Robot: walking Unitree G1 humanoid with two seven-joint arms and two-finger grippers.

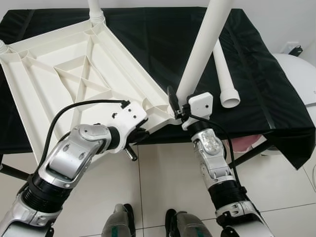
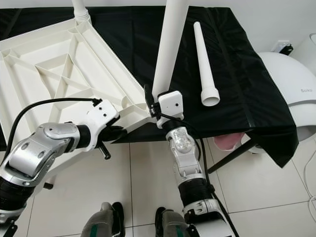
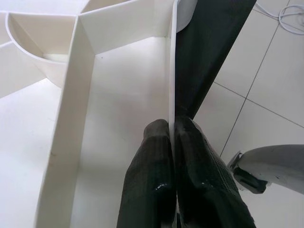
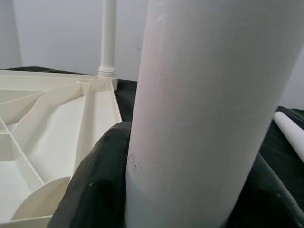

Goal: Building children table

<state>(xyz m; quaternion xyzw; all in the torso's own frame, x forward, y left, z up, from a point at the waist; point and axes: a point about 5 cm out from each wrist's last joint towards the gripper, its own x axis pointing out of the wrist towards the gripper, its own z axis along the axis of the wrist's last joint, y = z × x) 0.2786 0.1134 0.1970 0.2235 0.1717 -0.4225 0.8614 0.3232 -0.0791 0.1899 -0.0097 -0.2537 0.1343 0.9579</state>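
The white tabletop (image 1: 74, 74) is seen lying upside down, ribs upward, on the bench (image 1: 148, 34) under a black cloth. Its near corner overhangs the bench edge above the tiled floor (image 1: 163, 187). The left hand (image 3: 173, 137) is clamped on the thin rim wall at that near edge, one finger on each side of it. A fitted leg (image 1: 95, 10) is seen upright at the far corner, well beyond the left hand. The right hand (image 1: 178, 109) is closed around an upright white leg (image 1: 205, 44) at the near corner, just beside the left hand. Beyond and to the outer side of the right hand, a loose leg (image 1: 224, 79) lies flat on the cloth. A white rounded object (image 2: 289, 84) stands past the bench's right end.
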